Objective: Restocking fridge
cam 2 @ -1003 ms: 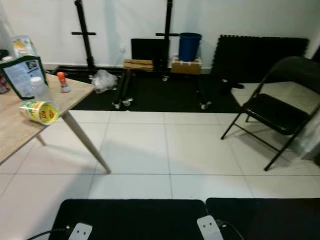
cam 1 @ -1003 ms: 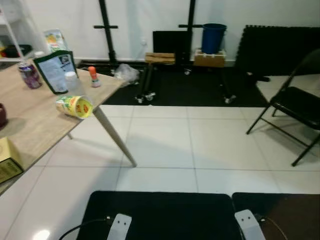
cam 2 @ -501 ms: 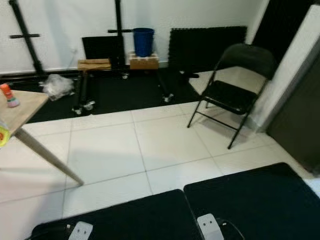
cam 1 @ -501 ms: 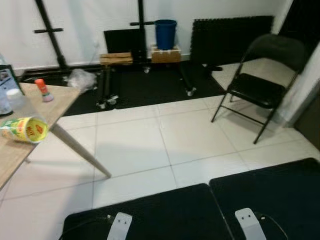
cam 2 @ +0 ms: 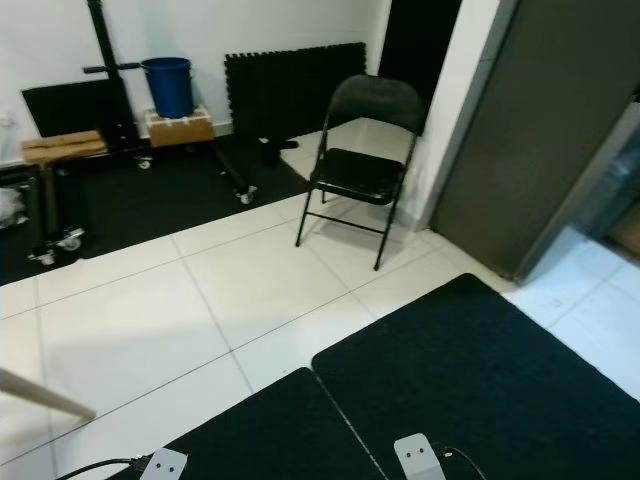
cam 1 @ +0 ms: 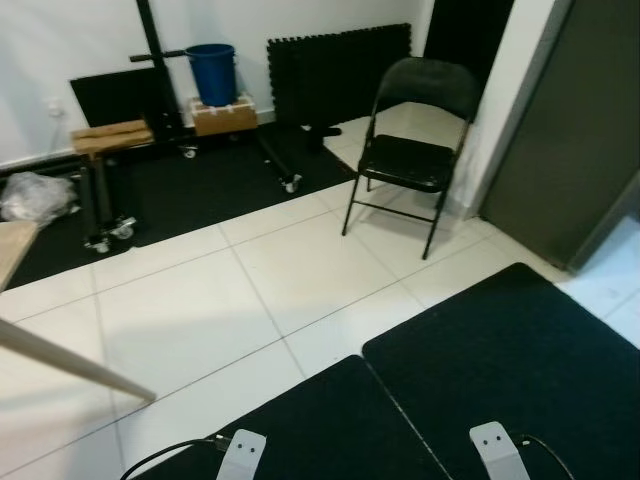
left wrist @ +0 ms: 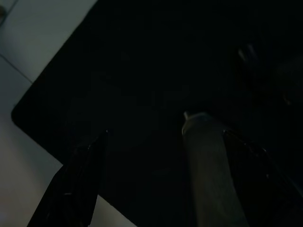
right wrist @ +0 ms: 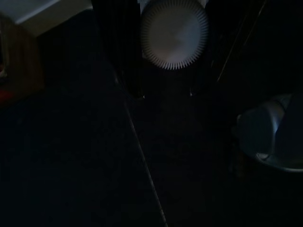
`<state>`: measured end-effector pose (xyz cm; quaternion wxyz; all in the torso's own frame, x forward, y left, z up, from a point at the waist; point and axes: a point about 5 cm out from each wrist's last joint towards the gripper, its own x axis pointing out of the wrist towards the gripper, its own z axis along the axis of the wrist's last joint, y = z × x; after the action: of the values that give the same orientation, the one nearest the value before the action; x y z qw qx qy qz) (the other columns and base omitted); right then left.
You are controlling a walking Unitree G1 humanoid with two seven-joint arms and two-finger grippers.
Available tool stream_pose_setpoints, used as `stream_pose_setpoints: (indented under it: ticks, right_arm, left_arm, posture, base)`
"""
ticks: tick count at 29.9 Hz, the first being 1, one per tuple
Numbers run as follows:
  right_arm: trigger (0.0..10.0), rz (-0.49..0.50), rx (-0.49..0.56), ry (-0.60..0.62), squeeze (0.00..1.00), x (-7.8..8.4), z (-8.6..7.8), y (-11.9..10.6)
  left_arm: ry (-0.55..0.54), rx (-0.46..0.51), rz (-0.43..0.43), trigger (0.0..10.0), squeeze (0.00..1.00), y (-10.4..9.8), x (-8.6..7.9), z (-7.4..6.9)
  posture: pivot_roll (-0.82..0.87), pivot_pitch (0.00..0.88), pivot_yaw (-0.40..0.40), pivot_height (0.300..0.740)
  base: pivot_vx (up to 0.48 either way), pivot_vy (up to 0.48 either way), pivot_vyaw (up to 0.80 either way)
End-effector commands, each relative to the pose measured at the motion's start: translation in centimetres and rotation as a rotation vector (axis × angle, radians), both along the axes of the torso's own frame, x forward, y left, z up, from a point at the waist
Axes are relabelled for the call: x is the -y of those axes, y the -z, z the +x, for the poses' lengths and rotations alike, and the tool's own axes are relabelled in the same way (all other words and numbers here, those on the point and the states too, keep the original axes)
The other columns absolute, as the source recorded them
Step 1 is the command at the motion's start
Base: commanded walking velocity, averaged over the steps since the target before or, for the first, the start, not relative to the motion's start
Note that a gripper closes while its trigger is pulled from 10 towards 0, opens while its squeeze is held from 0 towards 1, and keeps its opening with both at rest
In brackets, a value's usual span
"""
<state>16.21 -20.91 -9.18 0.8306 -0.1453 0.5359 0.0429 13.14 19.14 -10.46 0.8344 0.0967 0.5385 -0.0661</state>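
Head views: a white tiled floor (cam 1: 200, 310) is seen w/ two black mats (cam 1: 500, 360) laid near the robot, edges almost meeting. A black folding chair (cam 1: 410, 150) is stood upright on the tiles, just beside a white wall corner and a tall dark grey panel (cam 1: 570, 130) at the right. Whether that panel is the fridge can't be told. At the back wall a blue bucket (cam 1: 212, 72) is set on a low box, w/ black foam panels (cam 1: 335, 60) leaned next to it. A light wood table (cam 1: 12, 245) corner and one slanted leg are caught at the left edge, and a clear plastic bag (cam 1: 30, 195) lies beyond it on the dark flooring.

L arm (cam 1: 240, 455) and R arm (cam 1: 490, 450) are seen as silver parts at the bottom, held low over the mats.

R wrist view, v. dark: R gripper (right wrist: 164, 93) is pointed at the mat. Its fingers (right wrist: 120, 52) are clamped on a white ribbed round cap (right wrist: 175, 33), gripped from both sides, so the task item is held there.

L wrist view, also v. dark: L gripper (left wrist: 165, 135) hangs over a mat edge, w/ a pale cylinder (left wrist: 206, 165) w/ a narrow tip seen beside it. The L gripper is open.
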Motion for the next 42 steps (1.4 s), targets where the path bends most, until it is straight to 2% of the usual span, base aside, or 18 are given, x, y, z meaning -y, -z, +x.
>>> stream_pose_setpoints:
  ticks: [1, 32, 42]
  right_arm:
    - [10.0, -0.003, -0.002, -0.002, 0.0, 0.13, -0.02, -0.02]
    - [10.0, -0.002, 0.005, -0.006, 0.0, -0.01, 0.14, -0.06]
    - [10.0, -0.003, 0.001, -0.019, 0.0, -0.12, 0.11, -0.03]
  left_arm:
    - [0.016, -0.001, 0.001, 10.0, 0.0, 0.02, 0.32, 0.1]
    - [0.029, -0.002, 0.008, 10.0, 0.0, -0.01, 0.3, 0.17]
    - [0.034, 0.002, 0.015, 10.0, 0.0, -0.04, 0.23, 0.23]
  posture:
    - [-0.03, 0.0, -0.031, 0.74]
    - [-0.03, 0.0, -0.022, 0.74]
    - [-0.04, 0.0, -0.019, 0.74]
  base:
    - [0.0, 0.0, -0.77]
    - [0.0, 0.0, -0.78]
    - [0.0, 0.0, -0.16]
